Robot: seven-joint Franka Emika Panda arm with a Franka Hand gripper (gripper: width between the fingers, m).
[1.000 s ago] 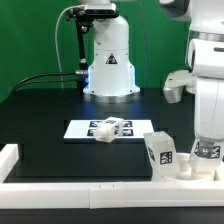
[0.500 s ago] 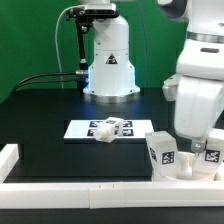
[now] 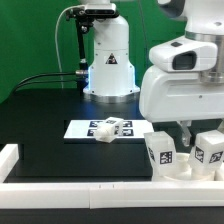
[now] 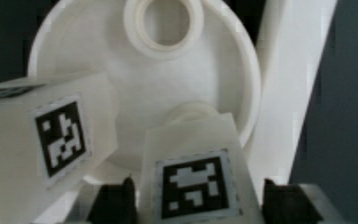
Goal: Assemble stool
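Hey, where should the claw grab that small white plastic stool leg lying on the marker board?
Probably from above, closing across the middle of the chunky white plastic leg: it lies on its side on the marker board, both flanks apparently free.

One leg (image 3: 110, 127) is lying on the marker board (image 3: 78, 130); toward the exterior view's right we are seeing a second leg (image 3: 160, 150) and a third leg (image 3: 210, 148) standing on the seat (image 3: 186, 171).
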